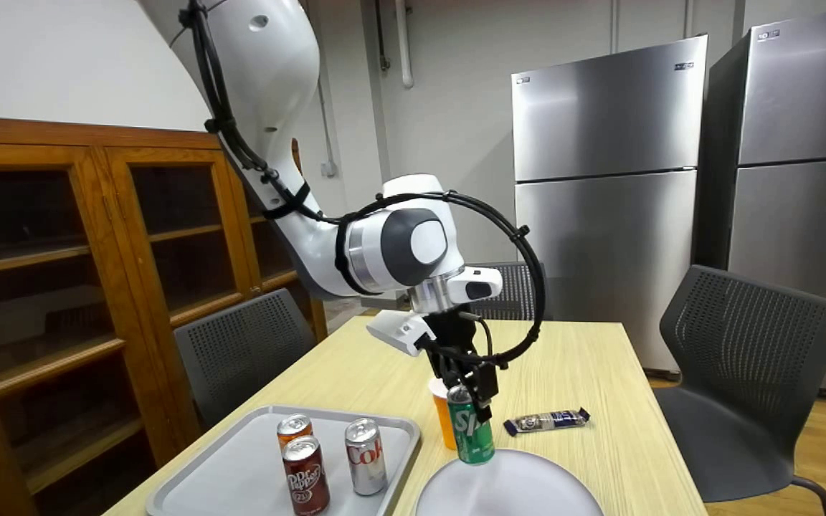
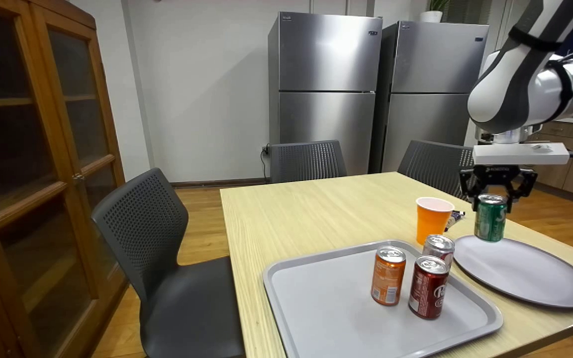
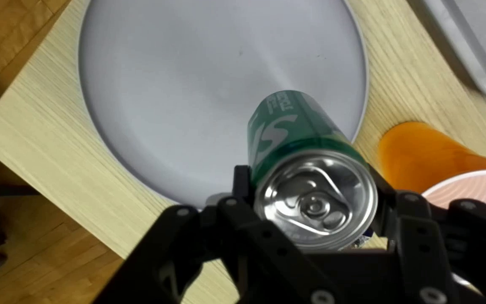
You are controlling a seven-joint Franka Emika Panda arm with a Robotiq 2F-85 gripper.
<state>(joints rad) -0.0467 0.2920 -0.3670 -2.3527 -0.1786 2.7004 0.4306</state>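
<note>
My gripper [image 3: 310,179] is shut on a green Sprite can [image 3: 295,122], with one finger on each side near its silver top. In the wrist view the can's lower end lies over the rim of a round grey plate [image 3: 192,84]. Both exterior views show the can [image 1: 472,437] nearly upright at the plate's edge; whether its base touches the plate I cannot tell. Close beside it stands an orange cup [image 2: 430,223] with a white inside. Behind the can is a wrapped snack bar [image 1: 547,421], mostly hidden by the gripper in the wrist view.
A grey tray [image 2: 336,303] lies beside the plate. On it stand an orange can [image 2: 388,278], a Dr Pepper can [image 2: 428,291] and a silver Coke can [image 1: 366,459]. Dark chairs [image 1: 736,387] surround the wooden table [image 2: 316,214], and a glass-door cabinet [image 1: 40,322] stands alongside.
</note>
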